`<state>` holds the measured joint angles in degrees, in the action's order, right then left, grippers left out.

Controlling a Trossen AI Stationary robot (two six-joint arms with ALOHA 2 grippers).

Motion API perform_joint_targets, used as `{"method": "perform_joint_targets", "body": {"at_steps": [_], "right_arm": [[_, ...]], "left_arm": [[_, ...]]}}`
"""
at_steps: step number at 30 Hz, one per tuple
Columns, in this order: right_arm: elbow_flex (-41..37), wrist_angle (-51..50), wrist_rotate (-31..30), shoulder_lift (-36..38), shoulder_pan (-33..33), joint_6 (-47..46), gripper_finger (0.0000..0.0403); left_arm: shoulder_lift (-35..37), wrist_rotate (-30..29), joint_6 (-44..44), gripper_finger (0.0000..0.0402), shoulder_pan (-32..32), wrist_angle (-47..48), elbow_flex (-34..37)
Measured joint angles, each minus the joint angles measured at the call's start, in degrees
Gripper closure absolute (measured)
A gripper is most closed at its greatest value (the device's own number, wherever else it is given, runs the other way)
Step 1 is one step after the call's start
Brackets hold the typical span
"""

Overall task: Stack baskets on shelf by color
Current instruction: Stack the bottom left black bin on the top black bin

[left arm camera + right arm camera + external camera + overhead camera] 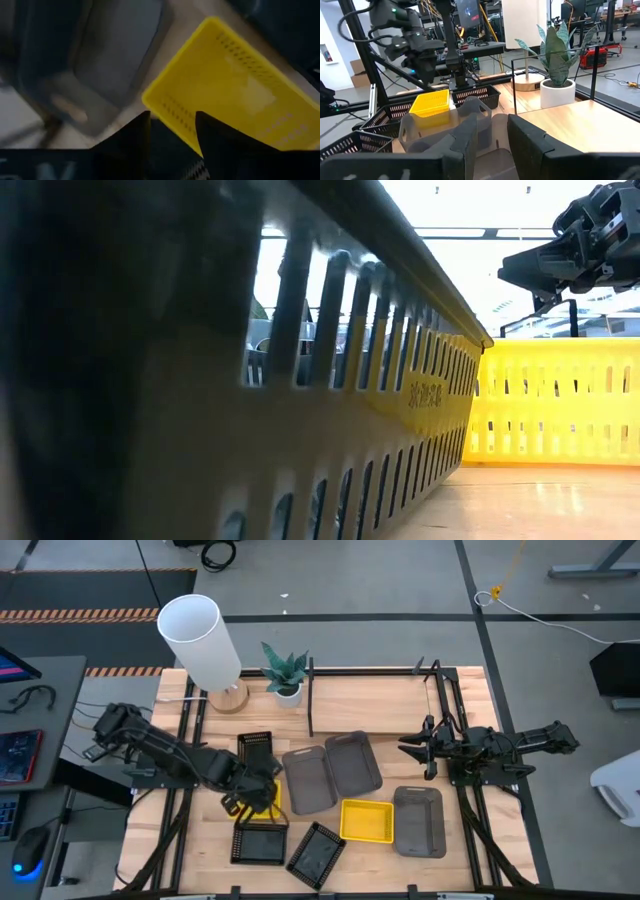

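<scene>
My left gripper [255, 792] points down over a yellow basket [235, 90], open, one finger on each side of the basket's near wall [172, 117]; no touch shows. In the right wrist view this yellow basket [432, 102] lies tilted among the black mesh baskets [475, 95]. A second yellow basket [367, 820] rests flat near the front. Three grey baskets [308, 778] [352, 762] [418, 822] lie mid-table. The shelf [375, 700] stands at the far side. My right gripper [412, 747] hovers level at the right, open, nothing between its fingers.
Black mesh baskets lie at the left [255, 745] and along the front [260, 843] [317, 853]. A white lamp [200, 640] and a potted plant [287, 673] stand at the far left beside the shelf. Bare wood shows on the shelf board.
</scene>
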<state>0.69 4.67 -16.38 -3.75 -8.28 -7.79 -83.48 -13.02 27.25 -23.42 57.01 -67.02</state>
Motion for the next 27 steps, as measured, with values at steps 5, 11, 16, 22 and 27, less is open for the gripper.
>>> {"method": "perform_joint_targets", "body": {"at_steps": [5, 11, 16, 22, 27], "right_arm": [[0.0, 0.0, 0.0, 0.0, 0.0, 0.0, 0.029], [0.0, 0.0, 0.0, 0.0, 0.0, 0.0, 0.029], [0.0, 0.0, 0.0, 0.0, 0.0, 0.0, 0.029], [0.0, 0.0, 0.0, 0.0, 0.0, 0.0, 0.029], [0.0, 0.0, 0.0, 0.0, 0.0, 0.0, 0.029]], "left_arm": [[1.8, 6.2, -23.3, 0.0261, 0.9, 2.1, 0.0], [1.9, 22.9, -51.3, 0.028, -0.6, -0.5, 0.0], [1.7, 23.0, -66.8, 0.0284, -3.5, -6.4, 0.0], [1.7, 19.0, -80.9, 0.0285, -8.9, -11.8, 0.0], [1.5, 13.6, -87.6, 0.0285, -15.2, -17.1, 0.0]]}}
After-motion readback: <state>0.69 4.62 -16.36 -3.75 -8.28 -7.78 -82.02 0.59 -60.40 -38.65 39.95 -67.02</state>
